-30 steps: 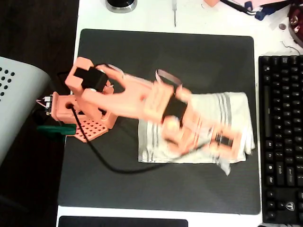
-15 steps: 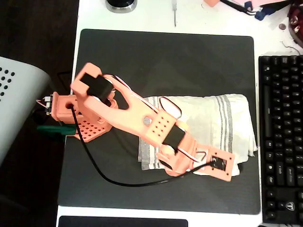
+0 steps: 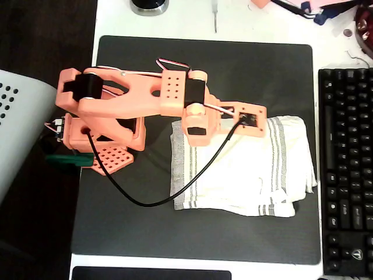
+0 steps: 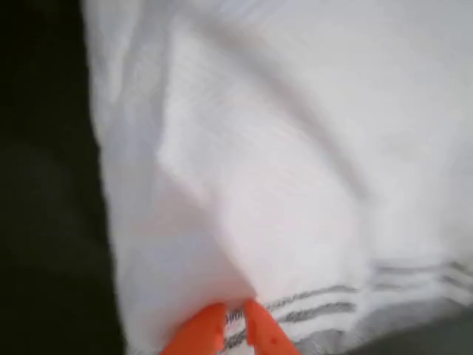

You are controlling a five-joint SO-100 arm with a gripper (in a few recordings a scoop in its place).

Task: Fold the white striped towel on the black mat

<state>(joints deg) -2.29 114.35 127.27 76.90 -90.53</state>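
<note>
White striped towel lies on black mat beside keyboard; pincer nearly together, above it.

keyboard right edge | screwdriver top | white table

The white striped towel takes up most of the wrist view, blurred, with soft creases running across it. A group of thin grey stripes crosses its lower right part. At the bottom edge the claw shows as two orange fingertips standing close together, with a narrow gap through which a bit of the cloth shows. Along the left side lies the black mat, and a dark strip of it shows at the lower right corner.
</note>
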